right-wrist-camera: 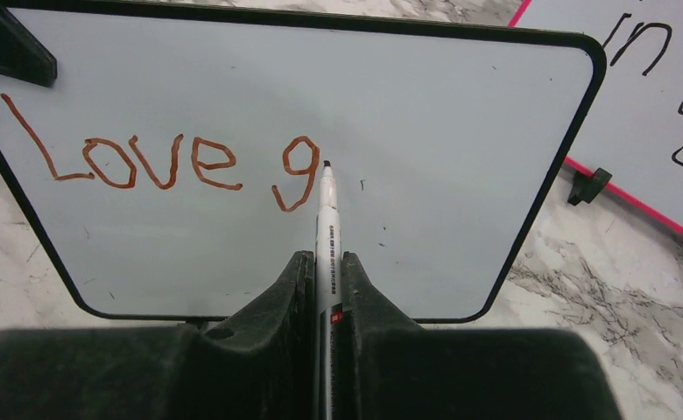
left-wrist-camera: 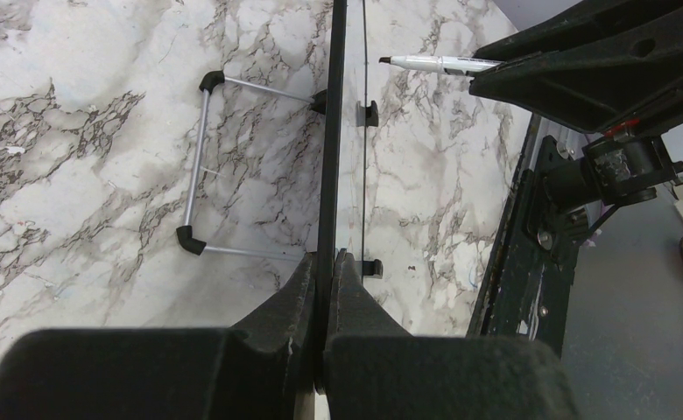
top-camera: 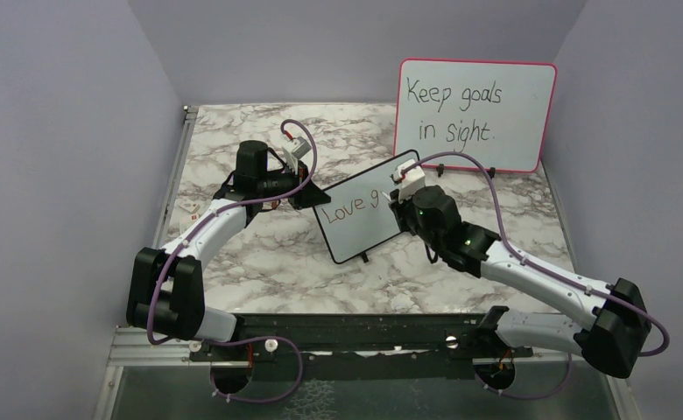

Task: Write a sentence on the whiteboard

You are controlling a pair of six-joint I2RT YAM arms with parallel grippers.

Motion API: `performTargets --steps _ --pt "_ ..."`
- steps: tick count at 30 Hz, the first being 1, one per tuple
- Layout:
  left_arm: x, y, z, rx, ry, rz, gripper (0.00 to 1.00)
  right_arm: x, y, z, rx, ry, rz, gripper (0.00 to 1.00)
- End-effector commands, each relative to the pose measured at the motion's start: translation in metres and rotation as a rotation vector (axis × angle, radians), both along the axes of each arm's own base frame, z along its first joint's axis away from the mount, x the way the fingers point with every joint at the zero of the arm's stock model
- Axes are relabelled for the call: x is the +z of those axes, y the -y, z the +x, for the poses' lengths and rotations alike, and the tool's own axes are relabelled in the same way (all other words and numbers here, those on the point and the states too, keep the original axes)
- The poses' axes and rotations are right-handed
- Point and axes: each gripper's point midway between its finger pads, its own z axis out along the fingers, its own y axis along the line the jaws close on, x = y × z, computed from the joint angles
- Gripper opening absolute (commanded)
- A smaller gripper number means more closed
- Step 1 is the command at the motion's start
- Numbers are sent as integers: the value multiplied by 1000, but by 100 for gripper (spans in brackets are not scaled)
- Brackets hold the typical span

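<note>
Clamps small black-framed white whiteboard (top-camera: 355, 236) by its edge in closed left gripper (left-wrist-camera: 327, 258), steadying it propped on marble table (top-camera: 259, 254) for writing. Pinches white marker (right-wrist-camera: 327, 219) in closed right gripper (right-wrist-camera: 325, 262), tip just right of the unfinished reddish-brown "Love g" sentence (right-wrist-camera: 145, 162).

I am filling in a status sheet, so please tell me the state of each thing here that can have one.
left pincer: shut on the whiteboard's edge
right pincer: shut on the marker
whiteboard: standing on its feet, partly written
sentence: unfinished, only "Love g" so far
marker: uncapped, tip just right of the g
pink-framed board: standing at the back, reads "Keep goals in sight"
</note>
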Motion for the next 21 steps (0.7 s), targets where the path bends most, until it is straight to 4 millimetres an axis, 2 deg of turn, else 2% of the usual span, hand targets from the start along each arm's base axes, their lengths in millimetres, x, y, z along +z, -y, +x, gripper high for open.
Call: performTargets --steps 1,11,21 --pt "-55 -18 3 84 -68 172 0 5 0 10 -35 42 34 1" --pt "-55 -17 4 82 -69 170 0 7 -6 16 -25 50 49 0" --pt "-55 -17 3 83 -70 171 0 0 -5 21 -37 44 41 0"
